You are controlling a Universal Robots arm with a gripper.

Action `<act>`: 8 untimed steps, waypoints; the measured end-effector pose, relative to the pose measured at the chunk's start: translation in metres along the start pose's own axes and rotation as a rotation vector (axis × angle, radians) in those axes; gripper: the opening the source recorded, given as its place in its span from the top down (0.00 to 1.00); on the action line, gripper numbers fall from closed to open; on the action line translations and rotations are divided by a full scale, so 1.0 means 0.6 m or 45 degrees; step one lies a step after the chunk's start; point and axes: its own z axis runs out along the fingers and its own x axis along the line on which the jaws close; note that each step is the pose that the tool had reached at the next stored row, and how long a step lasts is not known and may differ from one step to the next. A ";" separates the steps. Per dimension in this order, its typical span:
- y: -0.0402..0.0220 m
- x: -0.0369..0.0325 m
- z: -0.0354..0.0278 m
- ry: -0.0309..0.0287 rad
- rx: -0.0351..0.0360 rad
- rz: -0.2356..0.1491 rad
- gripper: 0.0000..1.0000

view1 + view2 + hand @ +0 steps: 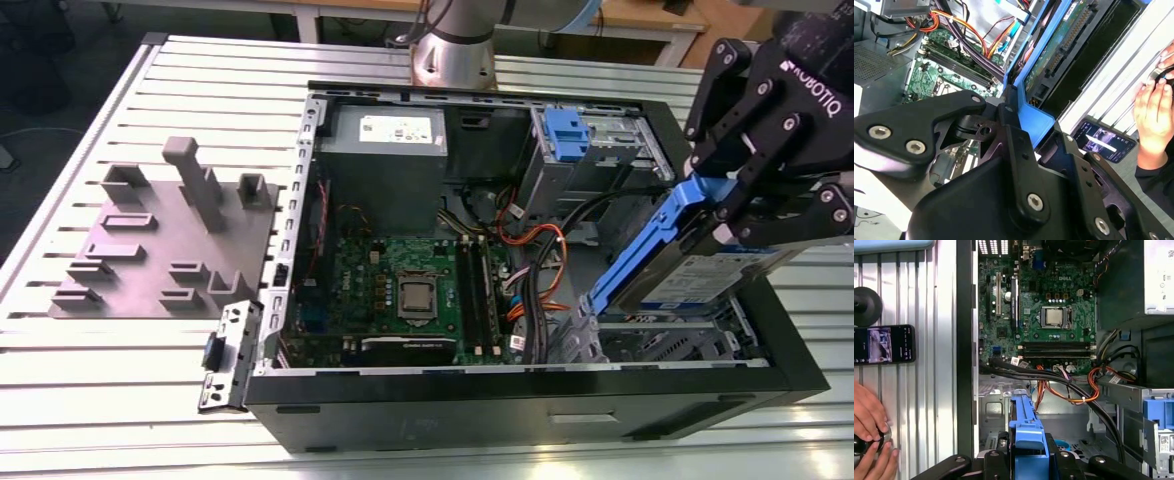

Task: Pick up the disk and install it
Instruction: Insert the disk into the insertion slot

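Overhead, the gripper (747,215) had its fingers closed on the disk (687,272), long axis tilted steeply, lower end toward the open computer case (534,400)

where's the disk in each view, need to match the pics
Exterior view: the disk hangs tilted in the gripper over the case's drive bay, at the exterior view's right.
Second wrist view: its blue bracket and underside run away from the fingers.
First wrist view: its blue bracket stands between the fingers.
Shared landmark: the motherboard.
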 end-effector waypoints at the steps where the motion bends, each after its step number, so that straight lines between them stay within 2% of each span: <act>1: -0.001 0.000 0.002 -0.0001 0.0000 0.000 0.63; 8: -0.003 -0.001 0.015 -0.0002 0.0000 0.000 0.63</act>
